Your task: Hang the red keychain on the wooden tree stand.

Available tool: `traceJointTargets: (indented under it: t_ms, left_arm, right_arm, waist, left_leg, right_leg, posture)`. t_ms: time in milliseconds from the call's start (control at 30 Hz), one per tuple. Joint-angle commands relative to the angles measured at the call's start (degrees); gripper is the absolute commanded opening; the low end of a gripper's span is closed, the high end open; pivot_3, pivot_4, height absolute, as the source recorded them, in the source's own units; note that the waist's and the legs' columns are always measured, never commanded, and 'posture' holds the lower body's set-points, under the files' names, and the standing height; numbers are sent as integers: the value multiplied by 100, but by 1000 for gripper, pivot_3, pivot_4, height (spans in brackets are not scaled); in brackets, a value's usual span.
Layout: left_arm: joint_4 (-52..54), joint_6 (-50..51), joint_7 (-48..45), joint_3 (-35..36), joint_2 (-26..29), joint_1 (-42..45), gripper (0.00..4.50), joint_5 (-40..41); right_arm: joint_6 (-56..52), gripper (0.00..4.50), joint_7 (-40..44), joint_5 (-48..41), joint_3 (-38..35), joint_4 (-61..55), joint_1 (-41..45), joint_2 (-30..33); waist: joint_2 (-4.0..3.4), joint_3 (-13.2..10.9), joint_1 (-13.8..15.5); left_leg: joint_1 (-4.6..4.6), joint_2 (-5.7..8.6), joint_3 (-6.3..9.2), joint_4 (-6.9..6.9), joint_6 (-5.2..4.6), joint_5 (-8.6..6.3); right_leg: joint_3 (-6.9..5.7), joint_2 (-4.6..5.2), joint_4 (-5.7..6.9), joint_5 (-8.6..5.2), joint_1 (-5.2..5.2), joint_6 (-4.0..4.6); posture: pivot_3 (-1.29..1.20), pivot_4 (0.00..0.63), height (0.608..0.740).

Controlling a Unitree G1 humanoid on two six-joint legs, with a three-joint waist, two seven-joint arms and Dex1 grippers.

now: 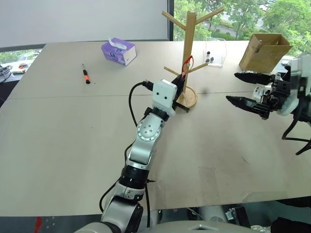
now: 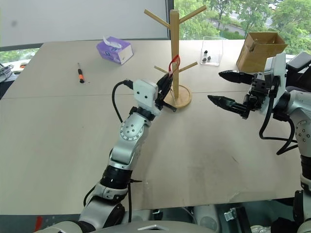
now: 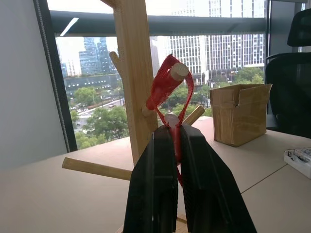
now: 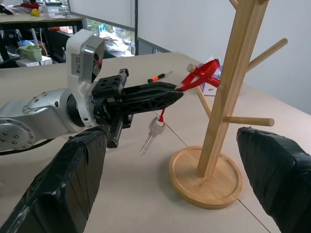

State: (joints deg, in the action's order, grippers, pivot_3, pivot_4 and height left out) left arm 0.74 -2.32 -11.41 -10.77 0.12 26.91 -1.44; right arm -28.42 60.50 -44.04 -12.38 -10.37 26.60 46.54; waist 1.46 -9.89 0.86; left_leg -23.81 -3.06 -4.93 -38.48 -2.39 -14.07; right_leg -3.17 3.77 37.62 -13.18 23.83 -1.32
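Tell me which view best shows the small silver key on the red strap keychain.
Right wrist view: the small silver key dangles in the open below the left gripper, which is shut on the red strap keychain looped over a peg of the wooden tree stand. The left wrist and eye views show the strap; no key is discernible there.

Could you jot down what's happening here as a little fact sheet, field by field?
Setting: a table by a window
Left gripper: shut on the red keychain
Keychain: strap loop sits over the tip of a lower peg; silver key dangles under the fingers
Wooden tree stand: upright on its round base
Right gripper: open, beside the stand, holding nothing
Also on table: screwdriver, tissue box, clear container, cardboard box
Task status: loop on the peg, not yet released
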Motion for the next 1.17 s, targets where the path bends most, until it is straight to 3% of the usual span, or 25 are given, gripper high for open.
traceJointTargets:
  t_ms: [33, 67, 100, 233, 267, 300, 367, 433, 867, 1167]
  left_arm:
    - [-110, -101, 128, 8, -115, 174, 31, -78]
    - [-151, -103, 139, 28, -127, 200, 31, -71]
    - [-188, -126, 153, 46, -134, 220, 348, -72]
    - [-226, -139, 159, 65, -129, 237, 1893, -62]
    - [-213, -133, 173, 82, -131, 222, 2549, -53]
    - [-196, -121, 172, 101, -137, 204, 2812, -28]
    - [-146, -85, 160, 128, -131, 155, 3809, 2]
    - [-80, -11, 157, 194, -135, 87, 4428, 74]
    - [661, 700, 883, 2071, 621, -1518, 4428, 510]
    - [632, 662, 942, 2371, 730, -1968, 4428, 576]
  right_arm:
    - [99, 4500, -42, -61, -281, -209, 22, 7]
    - [99, 4500, -50, -61, -283, -217, 17, 6]
    - [100, 4500, -60, -59, -283, -221, 16, 4]
    - [110, 4500, -84, -47, -280, -219, 19, 1]
    - [115, 4500, -96, -41, -275, -220, 16, -8]
    - [123, 4500, -114, -36, -270, -224, 8, -23]
    - [148, 4500, -202, -8, -247, -240, -31, -98]
    - [220, 4500, -420, 114, -193, -224, -58, -252]
    - [2817, 4500, -3619, 2721, 20, 1615, -675, -2787]
    - [3779, 4500, -4351, 3280, 21, 2793, -546, -3174]
  waist:
    - [0, 0, 0]
    - [0, 0, -1]
    - [0, 0, -2]
    - [0, 0, -2]
    - [0, 0, -2]
    - [0, 0, -1]
    - [0, 0, -1]
    - [0, 0, -1]
    - [-9, -4, -13]
    - [-10, -4, -14]
  left_leg:
    - [0, 0, 0, 0, 0, 0]
    - [0, 0, 0, 0, 0, 0]
    - [0, -1, 0, 0, 0, 0]
    - [0, -1, 1, 0, 0, 0]
    - [0, -1, 0, 0, 0, 0]
    - [0, -1, 0, 0, 0, 0]
    - [0, -1, 1, 0, 0, 0]
    - [0, -1, 1, 0, 0, 0]
    - [1, -9, -9, 5, 15, 9]
    - [4, -11, -9, 5, 14, 8]
  right_leg:
    - [0, 0, 0, 0, 0, 0]
    - [0, 0, 0, 0, 0, 0]
    - [0, 0, 0, 0, 0, 0]
    - [-1, 0, 0, 0, 0, 0]
    - [0, 0, 0, 0, 0, 0]
    - [0, 0, 0, 0, 0, 0]
    - [-1, 0, 0, 0, 0, 0]
    - [-1, 0, 0, 0, 0, 0]
    - [6, -6, 10, 0, 11, -1]
    - [5, -5, 10, 0, 9, 1]
  posture:
    - [0, 150, 740]
    - [0, 150, 740]
    - [0, 150, 740]
    - [0, 150, 740]
    - [0, 150, 740]
    - [0, 150, 740]
    - [0, 150, 740]
    - [0, 150, 740]
    - [0, 150, 740]
    - [0, 150, 740]
